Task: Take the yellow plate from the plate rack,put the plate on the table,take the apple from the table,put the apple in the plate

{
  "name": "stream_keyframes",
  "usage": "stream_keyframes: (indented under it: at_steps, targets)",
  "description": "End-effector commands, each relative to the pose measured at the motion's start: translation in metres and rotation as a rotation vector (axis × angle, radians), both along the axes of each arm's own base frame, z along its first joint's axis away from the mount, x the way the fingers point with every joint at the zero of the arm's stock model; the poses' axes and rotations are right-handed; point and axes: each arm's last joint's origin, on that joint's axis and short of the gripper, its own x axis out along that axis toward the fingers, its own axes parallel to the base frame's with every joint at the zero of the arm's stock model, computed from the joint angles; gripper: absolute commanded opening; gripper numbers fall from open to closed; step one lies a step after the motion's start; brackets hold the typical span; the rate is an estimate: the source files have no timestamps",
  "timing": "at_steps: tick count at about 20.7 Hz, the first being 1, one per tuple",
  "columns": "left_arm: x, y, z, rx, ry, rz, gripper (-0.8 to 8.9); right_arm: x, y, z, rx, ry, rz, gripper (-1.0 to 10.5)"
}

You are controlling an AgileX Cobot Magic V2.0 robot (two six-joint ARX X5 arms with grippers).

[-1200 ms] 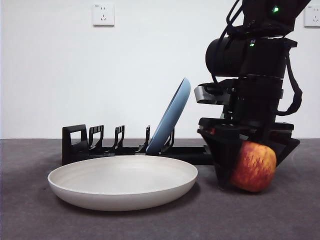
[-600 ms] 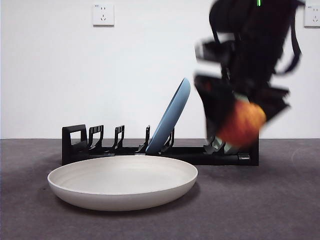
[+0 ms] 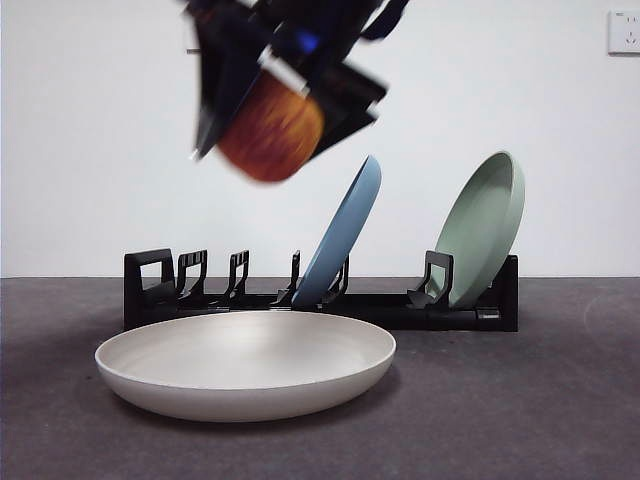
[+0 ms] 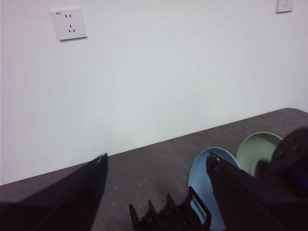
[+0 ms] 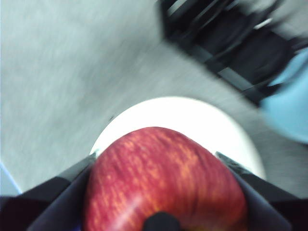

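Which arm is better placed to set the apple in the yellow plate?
Right. The right gripper already holds the apple above the yellow plate; the left gripper is open, empty, off beside the plate rack.

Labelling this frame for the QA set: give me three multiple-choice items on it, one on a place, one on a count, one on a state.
1. Where is the round red yellow-streaked apple?
A. lying in the cream plate
B. in the air above the large pale cream shallow plate
C. on the dark grey matte table

2. How many plates stand in the long low black plastic rack?
A. one
B. two
C. three

3. What is the state of the right tool?
A. shut on the apple
B. open and holding nothing
C. gripping the blue plate

Answers:
1 B: the front view shows the apple high over the cream plate, which lies on the table.
2 B: the blue round plate and the sage-green round plate lean in the rack.
3 A: the right wrist view shows its jaws on both sides of the apple.
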Motion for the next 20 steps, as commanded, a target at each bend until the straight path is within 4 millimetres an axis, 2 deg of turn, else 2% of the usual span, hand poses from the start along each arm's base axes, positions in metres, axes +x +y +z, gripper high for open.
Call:
stream_keyframes:
  at_steps: [1, 7, 11, 17, 20]
  targets:
    - [0.000, 0.000, -0.002, 0.018, 0.003, 0.005, 3.45, 0.003, 0.015, -0.027, -0.053, 0.041, 0.022, -0.1]
    - [0.000, 0.000, -0.003, 0.031, 0.011, 0.005, 3.45, 0.014, 0.031, -0.092, -0.203, 0.141, 0.041, -0.1]
    - [0.000, 0.000, -0.005, 0.047, 0.021, 0.005, 3.45, 0.018, 0.034, -0.119, -0.286, 0.158, 0.030, -0.1]
    - [0.000, 0.000, -0.006, 0.059, 0.029, 0.004, 3.45, 0.018, 0.034, -0.124, -0.304, 0.163, 0.027, 0.3]
    - [0.000, 0.000, -0.007, 0.063, 0.031, 0.004, 3.45, 0.018, 0.034, -0.125, -0.306, 0.162, 0.025, 2.2]
